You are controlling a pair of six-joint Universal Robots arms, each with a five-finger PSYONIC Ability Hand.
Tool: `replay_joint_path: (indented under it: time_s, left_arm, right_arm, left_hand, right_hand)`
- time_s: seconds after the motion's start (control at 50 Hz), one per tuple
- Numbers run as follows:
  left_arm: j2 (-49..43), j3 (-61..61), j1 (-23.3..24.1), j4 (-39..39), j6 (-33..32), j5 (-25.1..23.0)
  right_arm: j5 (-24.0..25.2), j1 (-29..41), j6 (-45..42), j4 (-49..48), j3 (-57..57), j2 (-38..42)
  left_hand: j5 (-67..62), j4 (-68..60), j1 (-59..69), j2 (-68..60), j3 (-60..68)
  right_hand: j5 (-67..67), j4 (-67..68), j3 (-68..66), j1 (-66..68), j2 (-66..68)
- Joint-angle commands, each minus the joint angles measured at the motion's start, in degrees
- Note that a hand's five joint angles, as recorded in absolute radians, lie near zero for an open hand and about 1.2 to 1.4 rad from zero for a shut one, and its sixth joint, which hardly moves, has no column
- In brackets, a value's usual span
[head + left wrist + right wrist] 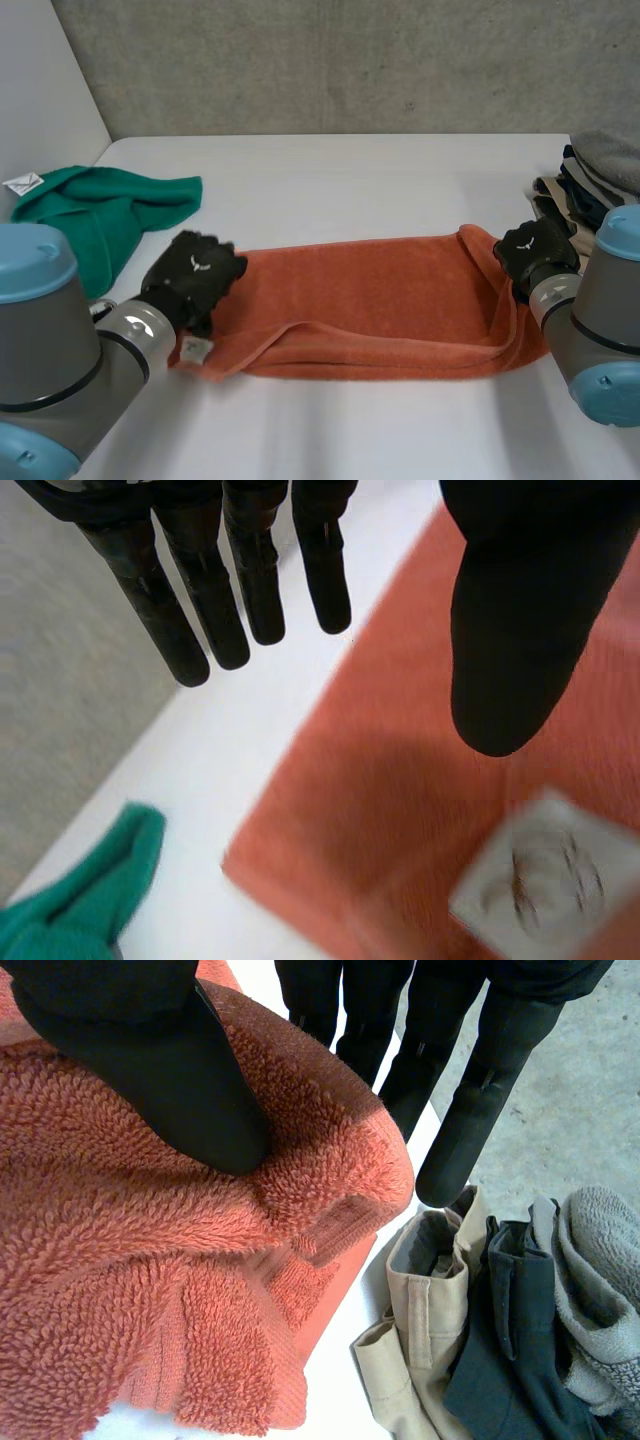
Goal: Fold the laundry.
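Since the orange terry towel (pixel 370 300) lay as a long band across the white table (pixel 350 170), already doubled lengthwise with its loose layers at the near edge, its long axis ran from one arm to the other. The coming fold seemed to depend on that line. Nearest the camera, a small white care label (pixel 195 349) stuck out at the towel's left near corner, just beside the left hand (pixel 195 272). That hand was over the left end. Its fingers (pixel 200 610) were straight and spread above bare table past the towel's edge, its thumb (pixel 520 630) was above the cloth, and it gripped nothing. At the opposite end the right hand (pixel 535 255) had its thumb (pixel 160 1070) pressed on a raised hump of towel and its fingers (pixel 470 1110) down behind it, so it looked to be pinching that end. Each hand was thus at its own short end, with the cloth stretching inward from both. I judged the right hand, with its hold, better placed to carry its end toward the left. Farther off, a crumpled green towel (pixel 100 210) lay toward the table's far left, apart from the orange one. A stack of folded beige, dark and grey garments (pixel 600 175) sat just beyond the right hand.
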State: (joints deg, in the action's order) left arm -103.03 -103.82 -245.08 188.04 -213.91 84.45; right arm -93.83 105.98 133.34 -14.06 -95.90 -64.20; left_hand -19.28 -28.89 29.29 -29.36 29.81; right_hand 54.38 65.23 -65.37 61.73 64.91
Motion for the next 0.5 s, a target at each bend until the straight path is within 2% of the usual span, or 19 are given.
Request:
replay_joint_path:
  time_s: [0.02, 0.14, 0.24, 0.3, 0.44, 0.5]
  left_arm:
    - [5.47, -0.32, 6.53, -1.97, 10.88, 0.27]
    - [4.07, -3.40, 9.53, -4.96, 12.21, 2.11]
    - [1.96, -5.16, 11.02, -4.53, 12.47, 6.24]
    - [0.65, -5.69, 11.29, -3.56, 12.47, 7.13]
    - [-6.65, -6.04, 12.43, 5.13, 12.38, 8.09]
    - [-8.67, -5.43, 12.43, 8.91, 12.38, 10.02]
  right_arm:
    - [-0.21, -0.16, -0.01, 0.00, 0.01, 0.04]
    - [-0.21, -0.33, -0.01, 0.00, 0.10, 0.04]
    - [-0.21, -0.42, -0.01, 0.00, 0.10, 0.12]
    - [-0.21, -0.33, -0.01, 0.00, 0.10, 0.12]
    - [-0.21, 0.02, -0.01, 0.09, -0.25, 0.12]
    - [-0.21, -0.07, -0.01, 0.09, -0.60, 0.04]
  left_hand:
    - [-3.31, -3.70, 3.29, -3.22, 2.78]
    - [-1.97, -2.36, 1.95, -1.88, 1.44]
    - [2.23, 1.84, -2.25, 2.32, -2.76]
    - [2.74, 2.35, -2.76, 2.83, -3.27]
    - [3.42, 3.03, -3.44, 3.51, -3.95]
    - [3.08, 2.69, -3.10, 3.17, -3.61]
  right_hand:
    - [11.13, 10.28, -10.15, 13.79, 10.61]
    - [11.13, 10.28, -10.15, 13.79, 10.61]
    - [11.13, 10.28, -10.15, 13.79, 10.61]
    - [11.13, 10.28, -10.15, 13.79, 10.61]
    - [11.13, 10.28, -10.15, 13.79, 10.61]
    - [11.13, 10.28, -10.15, 13.79, 10.61]
